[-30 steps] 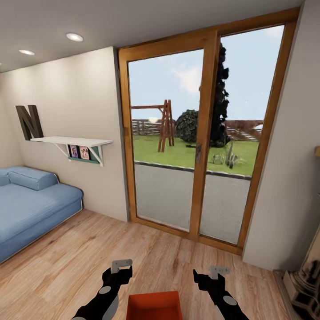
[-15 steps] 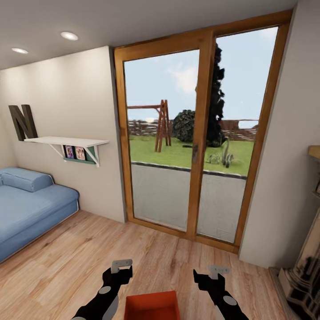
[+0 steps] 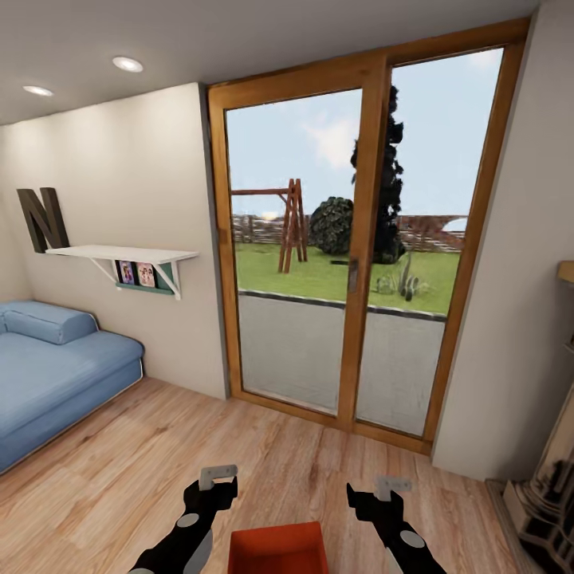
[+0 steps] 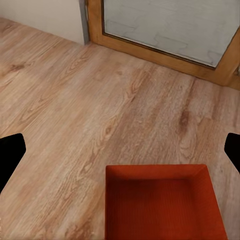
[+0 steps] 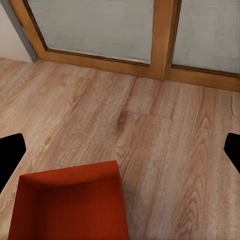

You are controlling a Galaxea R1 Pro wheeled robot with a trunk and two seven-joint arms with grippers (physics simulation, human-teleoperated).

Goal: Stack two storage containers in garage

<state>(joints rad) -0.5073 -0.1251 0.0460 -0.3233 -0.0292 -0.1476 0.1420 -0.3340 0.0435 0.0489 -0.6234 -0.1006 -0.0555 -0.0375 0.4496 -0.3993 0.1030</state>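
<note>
Looking out from the head, you are in the living room, facing the big wood-framed glass doors (image 3: 359, 255). Outside them are grass and a wooden swing frame. The light wood floor (image 3: 119, 478) runs from the doors up to you. The blue sofa (image 3: 56, 371) sits against the wall on your left. Above it hang a white shelf (image 3: 119, 255) with little pictures under it and a big dark letter N (image 3: 44, 218). Two round lights glow in the ceiling. On your far right is a bit of a shiny stove (image 3: 550, 494).

Your left gripper (image 3: 217, 476) and your right gripper (image 3: 392, 484) are both held out low in front of you, above the floor. Between the two arms, right at the bottom edge, is one orange-red storage container (image 3: 277, 548). It is open on top and nothing is inside. It does not touch either gripper. Only its far part shows from the head.

From the left wrist camera, the container (image 4: 165, 205) shows with the plank floor around it. From the right wrist camera, the box (image 5: 70, 205) shows again, with the door frame further off. In each wrist view the black fingertips (image 4: 10, 155) sit far apart at the two sides, so both pincers are spread wide and hold nothing.
</note>
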